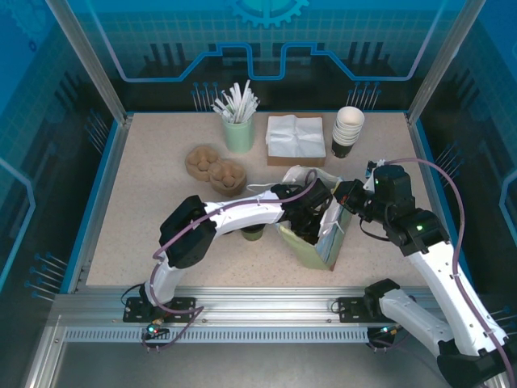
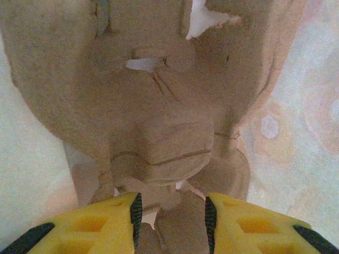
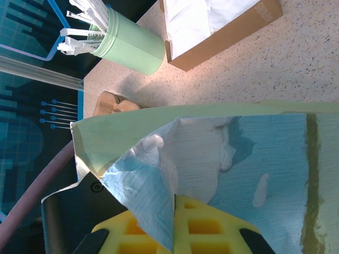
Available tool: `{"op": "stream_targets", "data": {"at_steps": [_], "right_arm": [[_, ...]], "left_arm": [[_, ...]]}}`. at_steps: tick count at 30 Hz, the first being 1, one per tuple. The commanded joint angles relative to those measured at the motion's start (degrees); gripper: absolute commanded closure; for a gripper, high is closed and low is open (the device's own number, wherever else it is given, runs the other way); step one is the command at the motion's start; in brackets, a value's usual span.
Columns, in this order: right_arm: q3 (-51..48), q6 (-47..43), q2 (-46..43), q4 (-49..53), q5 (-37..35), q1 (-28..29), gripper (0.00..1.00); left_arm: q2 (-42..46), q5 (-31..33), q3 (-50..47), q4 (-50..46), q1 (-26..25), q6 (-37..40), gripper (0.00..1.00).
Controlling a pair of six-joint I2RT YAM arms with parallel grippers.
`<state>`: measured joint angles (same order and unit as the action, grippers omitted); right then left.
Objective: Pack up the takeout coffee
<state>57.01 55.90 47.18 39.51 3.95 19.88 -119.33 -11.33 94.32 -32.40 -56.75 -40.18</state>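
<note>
Lab cell, blue panels (image 1: 266, 40), aluminium frame (image 1: 266, 315)

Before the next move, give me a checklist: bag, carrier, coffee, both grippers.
1. Right gripper shut on the green bag rim: ok.
2. Bag mouth open toward the left arm, top view: ok.
3. Left gripper inside the bag, part open over the pulp carrier: ok.
4. Carrier seated flat on the bag's bottom: cannot tell.
5. Takeout coffee in the bag: not ok, it stands on the table beside the bag, under the left arm.
6. Coffee lid on: cannot tell, the arm covers it.
</note>
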Motion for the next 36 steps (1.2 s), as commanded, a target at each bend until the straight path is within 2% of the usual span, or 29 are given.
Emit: {"op": "stream_targets", "data": {"at_steps": [1, 13, 25, 36], "right_arm": [[0.13, -0.78, -0.08, -3.18, 3.08, 0.73, 1.00], [0.54, -0.62, -0.23, -2.58, 2.64, 0.75, 1.00], [4.38, -4.43, -0.84, 3.69, -3.42, 0.78, 1.00], [7.75, -7.27, 0.45, 5.89, -5.18, 0.69, 1.00]], "left_arm": [[-3.80, -2.09, -0.52, -0.79, 0.32, 1.76, 0.61], [-4.00, -1.57, 1.31, -2.51, 0.28, 3.31, 0.60], [9.62, 8.24, 5.02, -11.65, 0.24, 3.55, 0.56], [20.56, 10.62, 4.52, -12.19, -0.20, 2.66, 0.55]]}}
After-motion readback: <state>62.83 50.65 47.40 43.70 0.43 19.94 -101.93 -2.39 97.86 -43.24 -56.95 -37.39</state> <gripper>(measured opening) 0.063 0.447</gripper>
